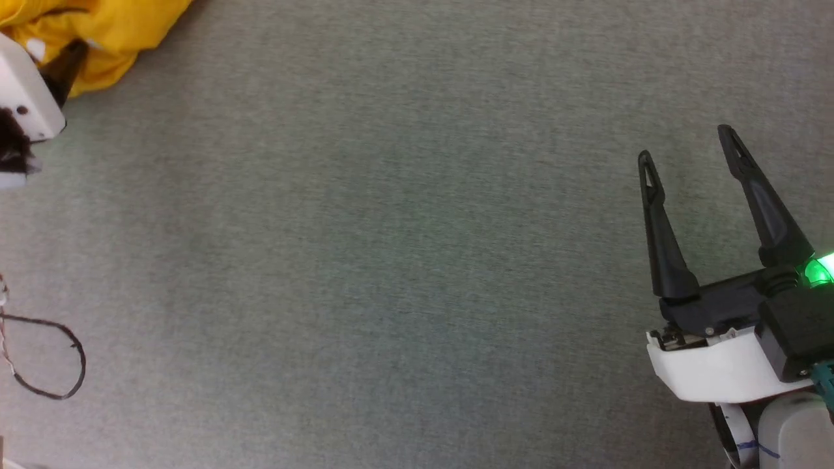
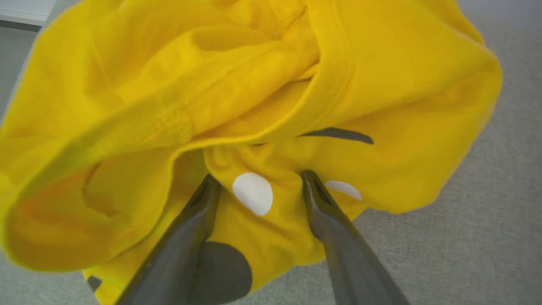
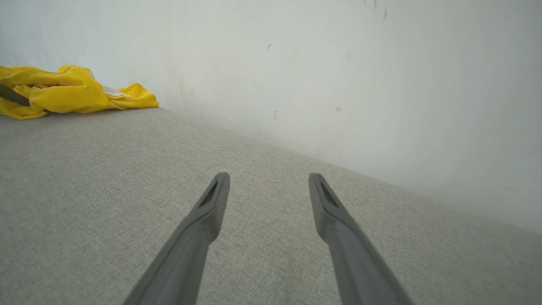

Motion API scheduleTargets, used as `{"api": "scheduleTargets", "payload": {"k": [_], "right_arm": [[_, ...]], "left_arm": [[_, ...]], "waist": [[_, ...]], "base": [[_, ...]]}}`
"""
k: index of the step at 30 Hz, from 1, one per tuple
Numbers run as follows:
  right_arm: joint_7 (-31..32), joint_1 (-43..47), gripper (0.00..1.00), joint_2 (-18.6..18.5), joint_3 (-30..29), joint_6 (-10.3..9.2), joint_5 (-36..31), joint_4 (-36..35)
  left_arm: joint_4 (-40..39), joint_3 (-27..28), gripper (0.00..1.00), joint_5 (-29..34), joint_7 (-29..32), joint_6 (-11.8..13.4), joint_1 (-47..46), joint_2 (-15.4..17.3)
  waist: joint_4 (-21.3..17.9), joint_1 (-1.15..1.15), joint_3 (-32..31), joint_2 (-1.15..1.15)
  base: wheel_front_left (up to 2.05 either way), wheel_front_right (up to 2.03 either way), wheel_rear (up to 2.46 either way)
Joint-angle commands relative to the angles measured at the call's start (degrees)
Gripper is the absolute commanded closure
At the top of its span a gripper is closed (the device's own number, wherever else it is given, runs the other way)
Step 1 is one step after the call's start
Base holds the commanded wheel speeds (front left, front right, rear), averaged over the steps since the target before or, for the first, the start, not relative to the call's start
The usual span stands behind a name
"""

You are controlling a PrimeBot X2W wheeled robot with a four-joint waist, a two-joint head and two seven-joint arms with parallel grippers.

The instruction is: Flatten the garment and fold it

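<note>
Jaws on the left gripper (image 2: pixel 258 177) stand wide, tips against the crumpled garment (image 2: pixel 381 63). A white patch (image 2: pixel 253 194) of its print lies between the two fingers (image 2: pixel 190 228) and a black dot (image 2: pixel 224 271) sits lower down; the cloth is not pinched. Jaws on the right gripper (image 1: pixel 685 143) are equally wide and hold nothing, over bare grey tabletop (image 1: pixel 391 228) at the right of the head view. The garment sits bunched in the upper left corner of that view, close to a pale wall (image 3: pixel 338 63). A dark cable loop (image 1: pixel 45 358) shows at the lower left.

Garment (image 1: pixel 117 32) on surface (image 1: pixel 391 260), far left
</note>
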Motion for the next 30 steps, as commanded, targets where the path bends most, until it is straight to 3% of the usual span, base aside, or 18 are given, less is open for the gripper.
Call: {"api": "scheduleTargets", "payload": {"k": [1,2,4,16,30], "right_arm": [[0.13,-0.53,0.00,-0.02,0.18,-0.05,-0.30,-0.55],[0.17,-0.46,0.00,-0.02,0.19,-0.05,-0.32,-0.67],[0.23,-0.34,0.00,-0.02,0.15,-0.05,-0.29,-0.96],[-1.40,0.01,0.00,-0.02,-0.15,-0.05,1.77,0.84],[-7.12,1.76,0.00,-0.02,-2.76,-0.05,7.85,8.12]], "left_arm": [[0.93,-0.72,0.00,0.15,-0.67,-0.38,0.75,0.59],[1.45,-1.04,0.00,-0.08,-0.90,-0.38,0.86,0.65],[1.84,-2.11,1.00,-0.46,-1.46,-0.38,1.16,0.93],[1.85,-4.59,1.00,-3.42,-8.55,-0.38,0.76,4.01],[-4.69,-6.68,1.00,-6.23,-10.98,-0.38,-5.70,5.19]], "waist": [[-1.71,-0.01,1.01,0.01],[-2.01,-0.01,0.99,0.01],[-2.50,-0.01,0.82,0.01],[-3.50,-0.01,-4.11,0.01],[-2.95,-0.01,-18.08,0.01]], "base": [[0.00,0.00,0.00],[0.00,0.00,0.00],[0.00,0.00,0.00],[0.00,0.00,0.00],[0.00,0.00,0.00]]}}
